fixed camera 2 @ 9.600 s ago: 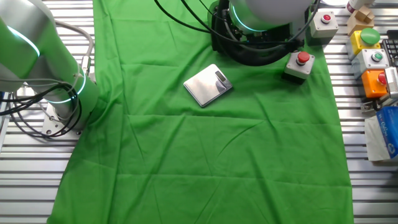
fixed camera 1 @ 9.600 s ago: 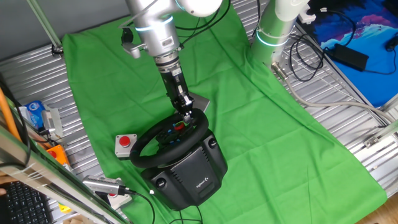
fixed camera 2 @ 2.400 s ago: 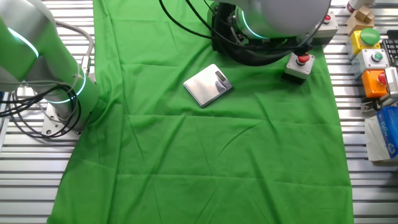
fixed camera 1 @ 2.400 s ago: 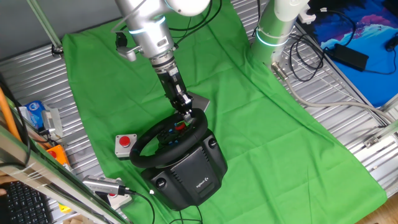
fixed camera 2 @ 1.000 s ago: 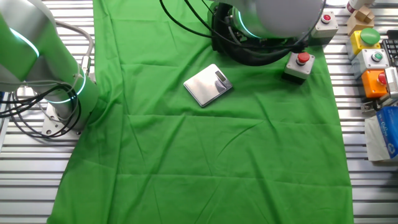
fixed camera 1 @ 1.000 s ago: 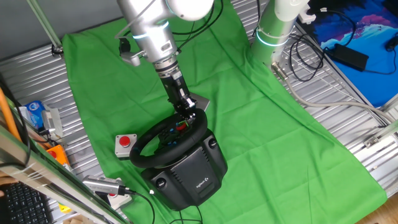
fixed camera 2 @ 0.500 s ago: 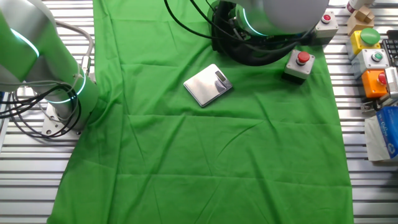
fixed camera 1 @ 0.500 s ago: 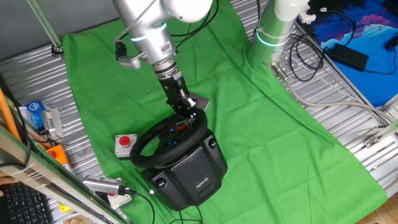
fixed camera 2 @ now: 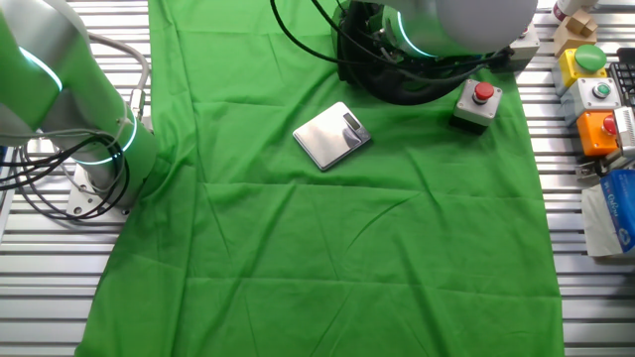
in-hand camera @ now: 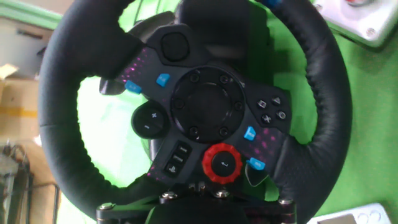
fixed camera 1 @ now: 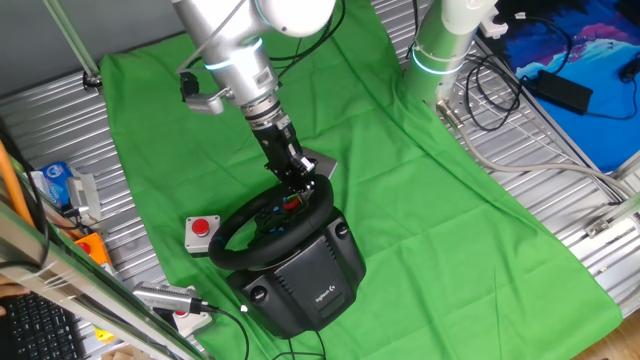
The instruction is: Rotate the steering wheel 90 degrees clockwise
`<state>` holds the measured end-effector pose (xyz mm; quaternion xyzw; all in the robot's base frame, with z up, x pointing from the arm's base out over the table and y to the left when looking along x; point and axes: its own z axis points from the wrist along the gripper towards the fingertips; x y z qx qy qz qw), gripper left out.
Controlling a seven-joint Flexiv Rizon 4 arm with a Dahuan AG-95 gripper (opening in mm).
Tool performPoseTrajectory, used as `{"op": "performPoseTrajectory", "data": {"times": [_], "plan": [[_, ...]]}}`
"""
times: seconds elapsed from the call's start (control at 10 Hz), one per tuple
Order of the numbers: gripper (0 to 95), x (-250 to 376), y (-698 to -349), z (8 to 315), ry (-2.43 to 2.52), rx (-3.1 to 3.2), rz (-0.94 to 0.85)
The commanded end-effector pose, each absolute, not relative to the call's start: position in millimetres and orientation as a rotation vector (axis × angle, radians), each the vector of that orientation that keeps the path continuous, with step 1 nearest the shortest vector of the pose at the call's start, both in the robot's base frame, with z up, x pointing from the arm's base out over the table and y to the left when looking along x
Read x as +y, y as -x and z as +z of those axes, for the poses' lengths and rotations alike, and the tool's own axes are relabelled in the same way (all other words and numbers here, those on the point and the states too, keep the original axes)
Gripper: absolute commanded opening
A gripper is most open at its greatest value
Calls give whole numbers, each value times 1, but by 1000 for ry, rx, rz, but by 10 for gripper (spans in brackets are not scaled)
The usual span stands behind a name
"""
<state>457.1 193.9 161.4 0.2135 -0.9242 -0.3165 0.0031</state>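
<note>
Claw (fixed camera 1: 303, 186) at far rim of steering wheel (fixed camera 1: 272, 225), grip state unclear; grey button box (fixed camera 1: 201, 232) beside wheel

Robotics lab bench.
You're at a slatted metal table (fixed camera 2: 327, 332) under a green cloth (fixed camera 2: 327, 238), with a second arm (fixed camera 2: 60, 89), loose cables (fixed camera 1: 495, 95), button boxes (fixed camera 2: 593, 94) and a keyboard (fixed camera 1: 35, 325) at the edges.

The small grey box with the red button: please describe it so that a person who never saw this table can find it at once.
Find the green cloth on the table, then the steering wheel on its black base near one edge. The small grey box sits on the cloth beside the wheel, apart from the rim. Unlike the flat silver plate nearby, it carries one round red push button.
</note>
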Motion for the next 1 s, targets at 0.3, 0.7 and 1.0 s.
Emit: {"op": "performPoseTrajectory", "data": {"times": [0.3, 0.7, 1.0], "plan": [[0, 193, -457, 162, -658, -2872, -992], [0, 193, -457, 162, -655, -2870, -998], [0, 193, -457, 162, -652, -2865, -1001]]}}
